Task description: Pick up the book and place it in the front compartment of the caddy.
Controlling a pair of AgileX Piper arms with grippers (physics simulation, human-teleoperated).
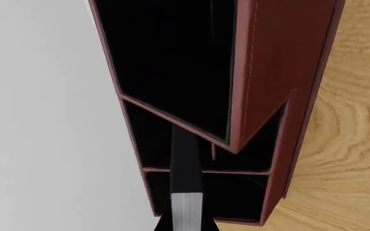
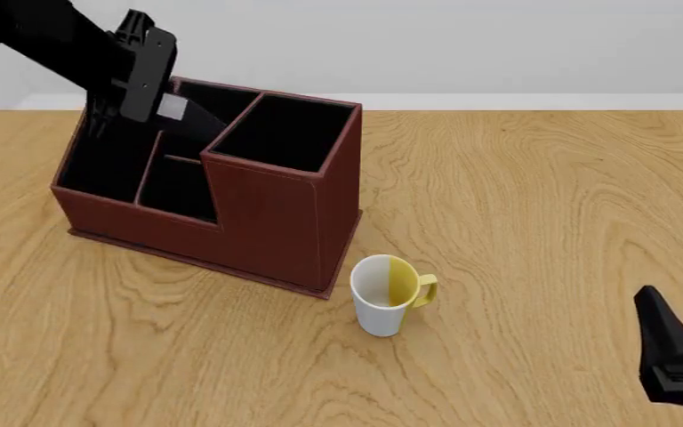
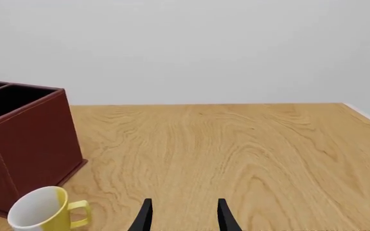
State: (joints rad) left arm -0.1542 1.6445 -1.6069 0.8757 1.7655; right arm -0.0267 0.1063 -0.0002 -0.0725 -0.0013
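Note:
The book (image 2: 189,115) is black with a grey page edge (image 1: 187,209), and my left gripper (image 2: 152,100) is shut on it. It hangs tilted over the low compartments on the left of the dark red-brown caddy (image 2: 273,213). In the left wrist view the book (image 1: 185,154) points down across a thin divider of the caddy (image 1: 281,72); whether it touches I cannot tell. Only the tips of the left gripper (image 1: 185,227) show beside the book's page end. My right gripper (image 3: 184,214) stands open and empty over the table at the near right, seen too as the right gripper (image 2: 664,334).
A white and yellow mug (image 2: 384,294) stands upright just off the caddy's near right corner; the mug (image 3: 42,214) and the caddy's tall end (image 3: 24,139) show in the right wrist view. Bare wooden table (image 2: 532,205) stretches to the right.

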